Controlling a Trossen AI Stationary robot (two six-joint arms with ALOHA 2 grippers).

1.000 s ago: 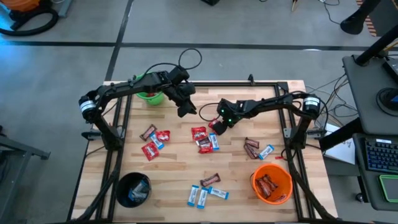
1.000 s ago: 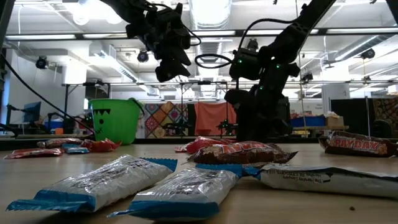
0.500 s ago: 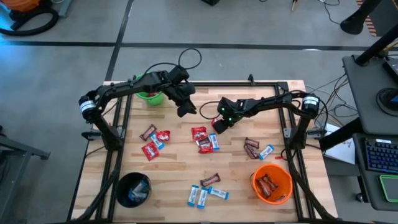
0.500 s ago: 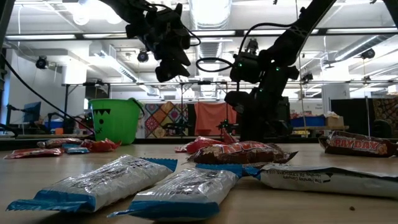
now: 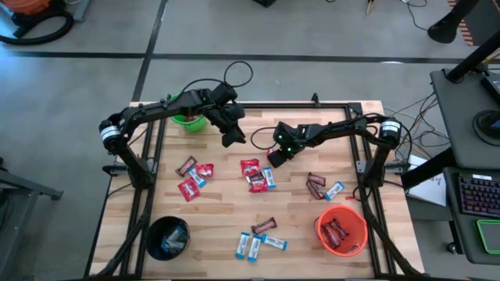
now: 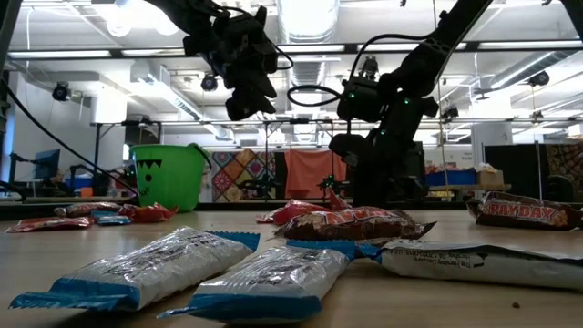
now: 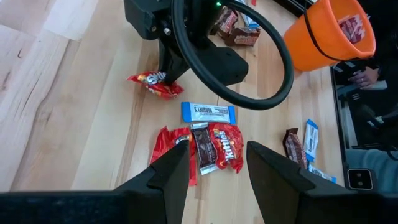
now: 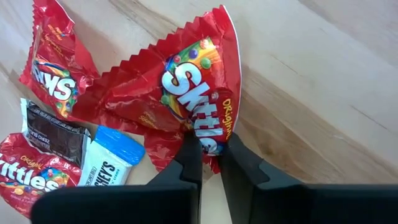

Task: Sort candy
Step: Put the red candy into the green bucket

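Grasp step: right gripper pinched on a red candy packet at table centre (others beside it). Left gripper hovers nearby, fingers apart. Next: probably lift, carry to its bucket.

A red Skittles packet, crinkled and tilted up at the centre of the right wrist frame, is pinched at its lower edge. Left of it lie another red packet, a dark brown bar and a blue-and-white packet. In the high view, more candy is scattered across the lower middle.
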